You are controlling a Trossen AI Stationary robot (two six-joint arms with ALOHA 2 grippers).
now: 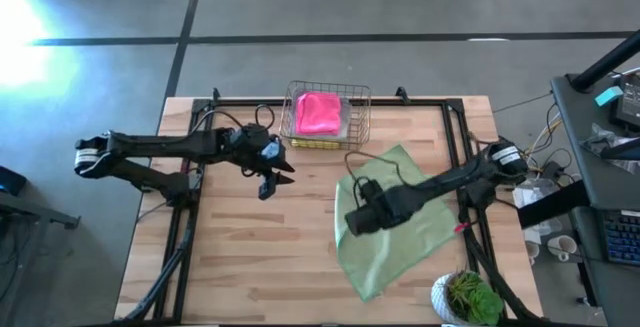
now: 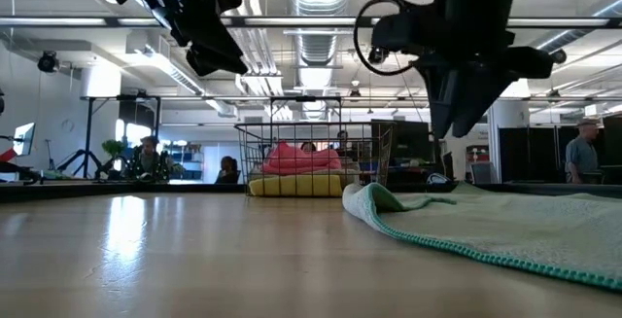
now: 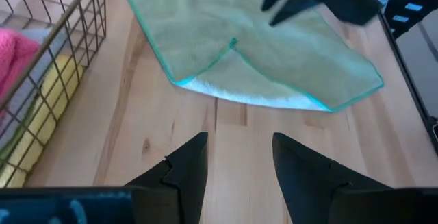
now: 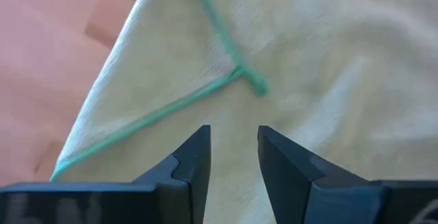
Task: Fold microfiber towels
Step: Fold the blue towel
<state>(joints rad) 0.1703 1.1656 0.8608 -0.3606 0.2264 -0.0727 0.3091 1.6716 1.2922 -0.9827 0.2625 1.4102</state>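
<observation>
A pale sage green microfiber towel (image 1: 400, 217) with a teal hem lies on the table right of centre, one corner (image 3: 233, 44) folded over onto it. My right gripper (image 1: 352, 219) hangs open just above the towel's left part (image 4: 308, 66), fingers pointing down (image 2: 465, 114), and touches nothing. My left gripper (image 1: 270, 182) hovers open left of centre, high over bare wood (image 3: 239, 142). A pink towel (image 1: 320, 112) lies on top of a yellow one (image 2: 296, 186) in the wire basket (image 1: 362, 102).
The basket stands at the table's far edge, between the two arms. A potted plant (image 1: 470, 297) sits at the near right corner, close to the towel's near end. Bare wood stretches across the near left of the table (image 1: 240, 267).
</observation>
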